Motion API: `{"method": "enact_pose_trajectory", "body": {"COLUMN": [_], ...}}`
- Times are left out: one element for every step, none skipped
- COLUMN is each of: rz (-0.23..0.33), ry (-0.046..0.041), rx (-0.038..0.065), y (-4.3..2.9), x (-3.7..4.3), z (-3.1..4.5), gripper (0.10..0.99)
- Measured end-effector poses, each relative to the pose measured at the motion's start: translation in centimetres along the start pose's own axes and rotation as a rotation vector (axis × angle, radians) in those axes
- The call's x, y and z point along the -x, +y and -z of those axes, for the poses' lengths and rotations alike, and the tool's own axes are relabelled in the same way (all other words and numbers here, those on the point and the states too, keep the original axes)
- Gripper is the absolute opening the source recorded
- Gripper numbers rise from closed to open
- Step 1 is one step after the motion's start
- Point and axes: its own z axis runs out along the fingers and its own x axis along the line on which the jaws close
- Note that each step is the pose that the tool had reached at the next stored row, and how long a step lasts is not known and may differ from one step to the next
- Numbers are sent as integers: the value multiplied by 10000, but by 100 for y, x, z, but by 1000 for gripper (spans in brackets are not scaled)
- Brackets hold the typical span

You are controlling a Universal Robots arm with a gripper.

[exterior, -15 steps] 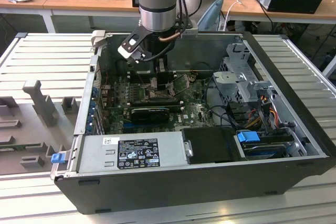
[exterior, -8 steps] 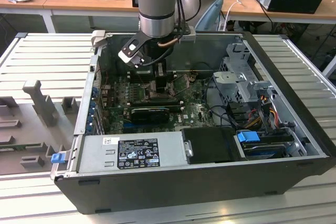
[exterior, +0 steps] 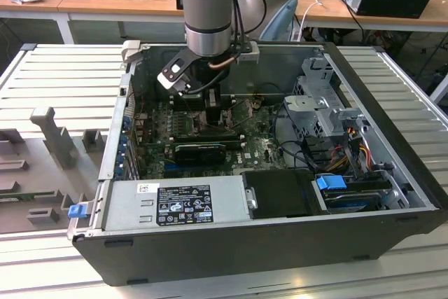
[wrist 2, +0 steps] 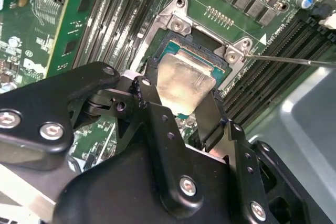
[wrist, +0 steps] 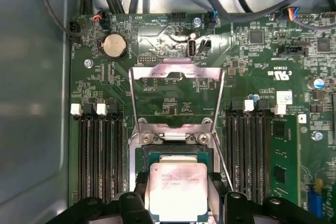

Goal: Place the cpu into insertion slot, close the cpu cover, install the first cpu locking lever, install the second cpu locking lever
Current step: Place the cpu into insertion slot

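Clamping the cpu, the end effector holds it over the insertion slot, cpu cover flipped open.

I'm seeing cpu showing pale brushed metal face, dull sheen. cpu cover gleaming, thin bare steel. gripper looking matt black, smooth, screw heads shining. motherboard showing glossy green laminate.

The exterior view looks down from well back into the open computer case. Both wrist views sit close over the motherboard, the first squarely down, the second slanting past my pincer; they share the cpu and insertion slot.
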Motion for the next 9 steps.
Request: {"method": "enact_pose_trajectory", "body": {"rz": [0, -1, -1, 0, 0, 0, -1, -1, -1], "ry": [-1, -1, -2, -3, -3, -2, -2, -2, -1], "rx": [0, 1, -1, -1, 0, 0, 0, 0, 1], "y": [-3, -5, -6, -7, -7, -7, -8, -8, -8], "x": [-1, -1, -1, -1, -1, -1, -1, -1, -2], "z": [-44, -68, -71, -71, -72, -72, -72, -72, -72], "gripper": [529, 529, 529, 529, 529, 529, 529, 541, 604]}}
